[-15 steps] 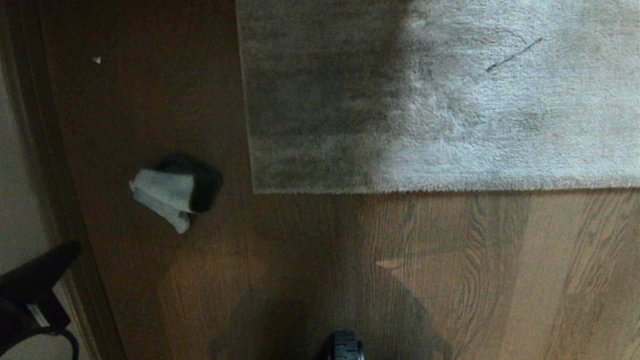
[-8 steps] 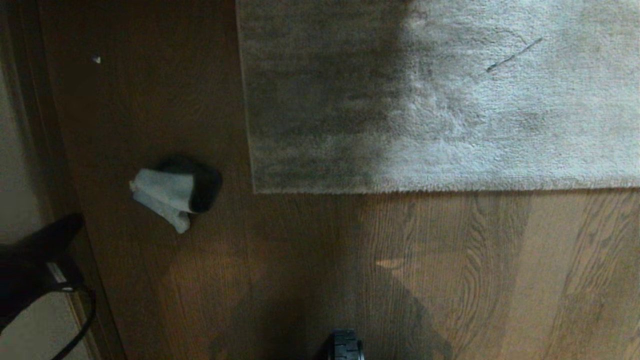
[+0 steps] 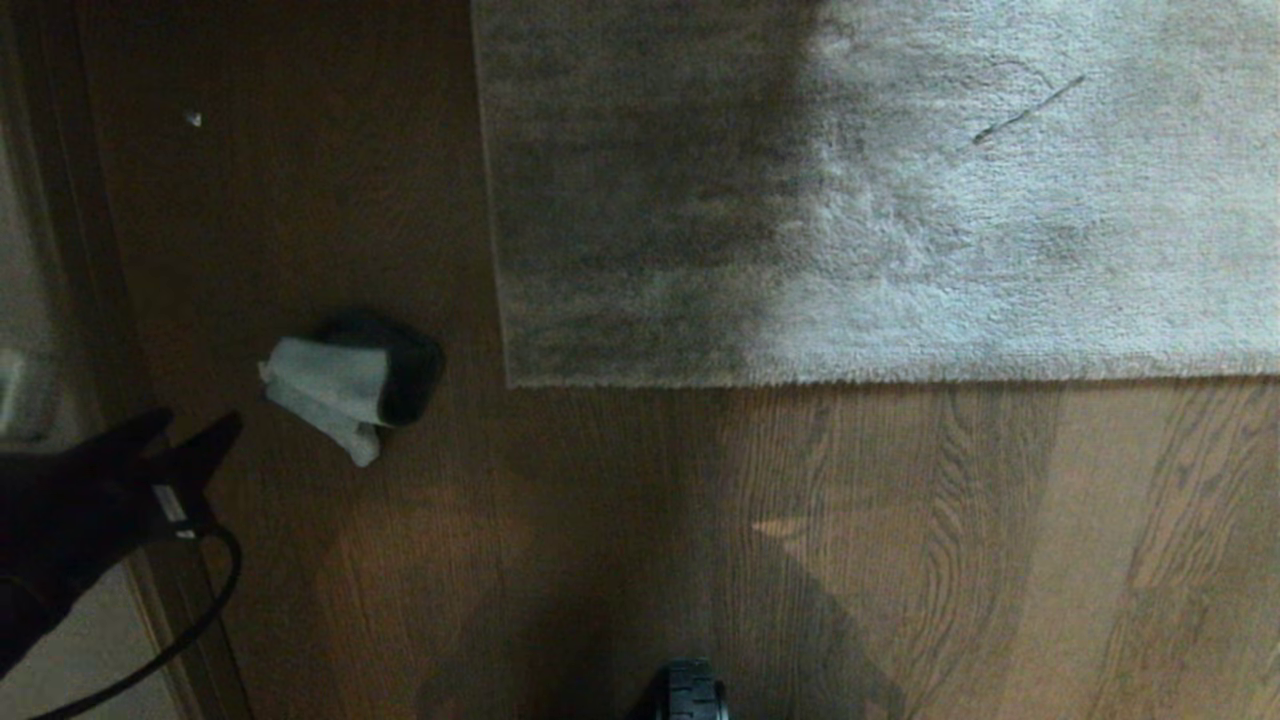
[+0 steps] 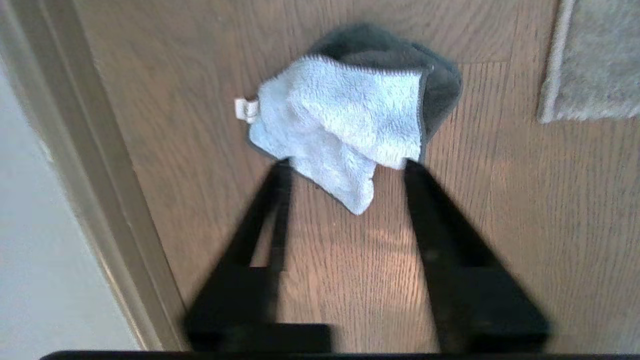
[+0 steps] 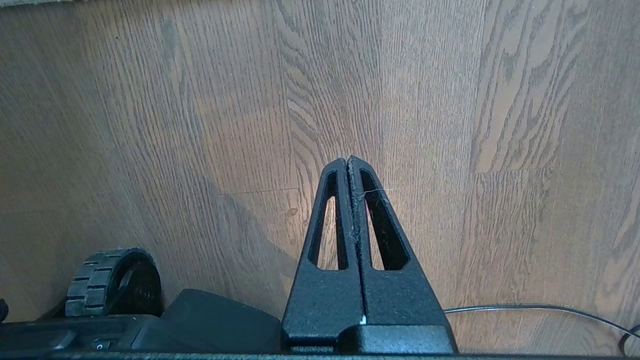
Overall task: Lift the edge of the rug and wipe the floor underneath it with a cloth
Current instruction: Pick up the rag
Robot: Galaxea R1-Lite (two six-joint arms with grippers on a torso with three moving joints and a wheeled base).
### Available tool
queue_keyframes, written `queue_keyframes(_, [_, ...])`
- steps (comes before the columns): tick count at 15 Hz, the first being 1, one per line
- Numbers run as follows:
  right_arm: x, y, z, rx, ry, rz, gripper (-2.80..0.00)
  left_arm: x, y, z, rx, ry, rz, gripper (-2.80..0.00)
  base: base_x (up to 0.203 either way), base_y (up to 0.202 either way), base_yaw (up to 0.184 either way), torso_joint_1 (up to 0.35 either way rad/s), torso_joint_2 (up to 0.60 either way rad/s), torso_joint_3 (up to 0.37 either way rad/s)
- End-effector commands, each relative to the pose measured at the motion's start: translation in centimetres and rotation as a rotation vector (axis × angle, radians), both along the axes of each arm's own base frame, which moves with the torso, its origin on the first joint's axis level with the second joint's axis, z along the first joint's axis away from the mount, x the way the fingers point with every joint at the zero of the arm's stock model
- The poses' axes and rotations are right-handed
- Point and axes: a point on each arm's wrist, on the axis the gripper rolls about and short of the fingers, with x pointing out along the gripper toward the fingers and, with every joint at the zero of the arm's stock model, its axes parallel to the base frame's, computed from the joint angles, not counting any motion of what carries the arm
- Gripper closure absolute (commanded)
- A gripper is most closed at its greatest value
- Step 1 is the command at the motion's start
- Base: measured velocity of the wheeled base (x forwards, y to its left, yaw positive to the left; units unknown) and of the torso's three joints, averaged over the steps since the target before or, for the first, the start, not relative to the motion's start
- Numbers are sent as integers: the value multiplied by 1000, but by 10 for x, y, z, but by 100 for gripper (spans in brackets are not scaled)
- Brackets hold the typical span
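The cloth (image 3: 325, 392), a small whitish rag with a dark grey part folded under it, lies crumpled on the dark wooden floor (image 3: 600, 520) left of the rug. The rug edge (image 3: 850, 378) runs straight across, and its corner (image 3: 510, 378) lies flat on the boards. My left gripper (image 3: 195, 425) comes in from the lower left, open and empty, a short way from the cloth. In the left wrist view its spread fingertips (image 4: 282, 167) frame the near tip of the cloth (image 4: 340, 125), with the rug corner (image 4: 585, 75) off to the side. My right gripper (image 5: 346, 161) hangs shut and empty over bare floor (image 5: 200, 125).
A dark door frame or baseboard (image 3: 100, 300) runs along the left side, close to the left arm. The robot's wheel (image 3: 690, 692) shows at the bottom middle. A small white speck (image 3: 193, 119) lies on the floor.
My left gripper has risen in the head view towards the cloth and its fingers have spread from shut to open. Cloth, rug and right gripper have not moved.
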Motion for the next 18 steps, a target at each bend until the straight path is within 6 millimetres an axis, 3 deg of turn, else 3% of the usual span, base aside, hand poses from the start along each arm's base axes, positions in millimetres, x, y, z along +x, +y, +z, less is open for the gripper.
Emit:
queue_keyframes(1, [0, 0, 0, 0, -1, 0, 0, 9, 0, -5, -8, 24, 0, -280, 0, 0, 0, 0, 0, 0])
queue_keyframes(12, [0, 0, 0, 0, -1, -1, 0, 69, 3, -32, -27, -44, 1, -280, 0, 0, 0, 0, 0, 0])
queue_keyframes(18, [0, 0, 0, 0, -1, -1, 0, 91, 4, -48, -27, -78, 4, -280, 0, 0, 0, 0, 0, 0])
